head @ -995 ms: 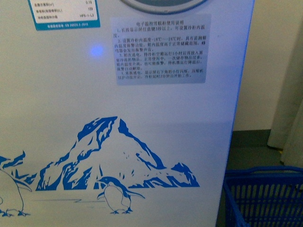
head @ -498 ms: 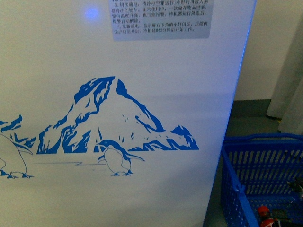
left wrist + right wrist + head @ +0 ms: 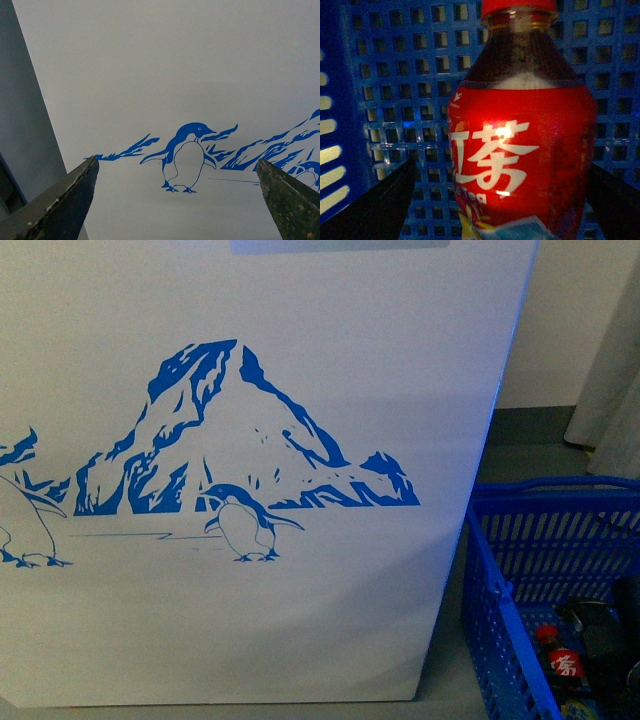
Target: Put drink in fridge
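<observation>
Right now your right fingers (image 3: 380,205) stand apart, one on each side of the drink (image 3: 520,150), and its red label fills the space between them. You cannot tell from the wrist view whether either finger touches the plastic. Take hold at that height, on the broad labelled body below the shoulder, not on the narrow neck or the red cap.

Judge the bottle as small but full of dark liquid, so weighty for its size. Its glossy label looks slick, so close firmly enough that it cannot slide down, and expect the thin wall to give a little if you squeeze hard. It should not be fragile.

The drink is down inside the blue basket (image 3: 490,580); whether it stands or leans there is unclear. The basket's mesh sits close behind it, so plan to lift clear of the rim before swinging away.

The fridge (image 3: 300,630) stands just beside the basket. Your left fingers (image 3: 55,200) are also spread wide and hold nothing. They are outside the basket, pointed at the fridge's white side with the penguin (image 3: 185,155).
</observation>
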Robot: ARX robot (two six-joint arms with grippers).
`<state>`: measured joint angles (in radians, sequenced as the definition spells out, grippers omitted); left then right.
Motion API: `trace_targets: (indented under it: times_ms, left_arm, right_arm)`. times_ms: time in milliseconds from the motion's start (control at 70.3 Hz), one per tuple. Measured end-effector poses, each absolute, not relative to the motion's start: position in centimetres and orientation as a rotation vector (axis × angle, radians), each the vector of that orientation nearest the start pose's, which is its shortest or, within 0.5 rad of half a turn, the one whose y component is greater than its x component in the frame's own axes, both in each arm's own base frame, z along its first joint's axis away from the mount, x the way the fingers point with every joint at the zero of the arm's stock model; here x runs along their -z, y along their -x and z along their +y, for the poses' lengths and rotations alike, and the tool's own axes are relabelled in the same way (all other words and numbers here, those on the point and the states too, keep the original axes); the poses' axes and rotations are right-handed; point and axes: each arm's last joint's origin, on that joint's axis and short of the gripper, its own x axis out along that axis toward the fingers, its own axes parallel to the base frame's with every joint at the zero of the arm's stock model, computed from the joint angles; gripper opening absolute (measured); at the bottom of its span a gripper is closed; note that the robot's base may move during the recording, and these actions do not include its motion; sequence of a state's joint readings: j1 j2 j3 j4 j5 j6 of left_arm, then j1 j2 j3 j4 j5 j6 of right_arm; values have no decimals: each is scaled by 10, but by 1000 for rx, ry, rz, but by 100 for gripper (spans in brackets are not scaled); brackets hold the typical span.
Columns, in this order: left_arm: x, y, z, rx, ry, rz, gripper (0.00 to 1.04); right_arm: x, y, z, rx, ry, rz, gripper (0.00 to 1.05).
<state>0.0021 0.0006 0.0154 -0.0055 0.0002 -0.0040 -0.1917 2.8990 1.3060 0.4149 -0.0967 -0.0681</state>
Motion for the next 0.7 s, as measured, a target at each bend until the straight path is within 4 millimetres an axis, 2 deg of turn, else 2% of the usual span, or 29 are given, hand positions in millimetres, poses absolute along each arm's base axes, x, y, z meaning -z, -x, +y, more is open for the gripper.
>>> trace_targets:
  times_ms: [270, 427, 555, 697]
  left_arm:
    - [-168, -97, 0, -2, 4, -9, 97]
    - [-168, -97, 0, -2, 4, -9, 97]
    - [-168, -97, 0, -2, 4, -9, 97]
    - [-168, -97, 0, -2, 4, -9, 97]
  right_arm:
    - [192, -370, -68, 78, -77, 1217, 98]
    - [194, -371, -68, 83, -69, 1242, 98]
    - [193, -371, -70, 87, -66, 1246, 75]
    - [180, -366, -73, 92, -76, 1237, 48]
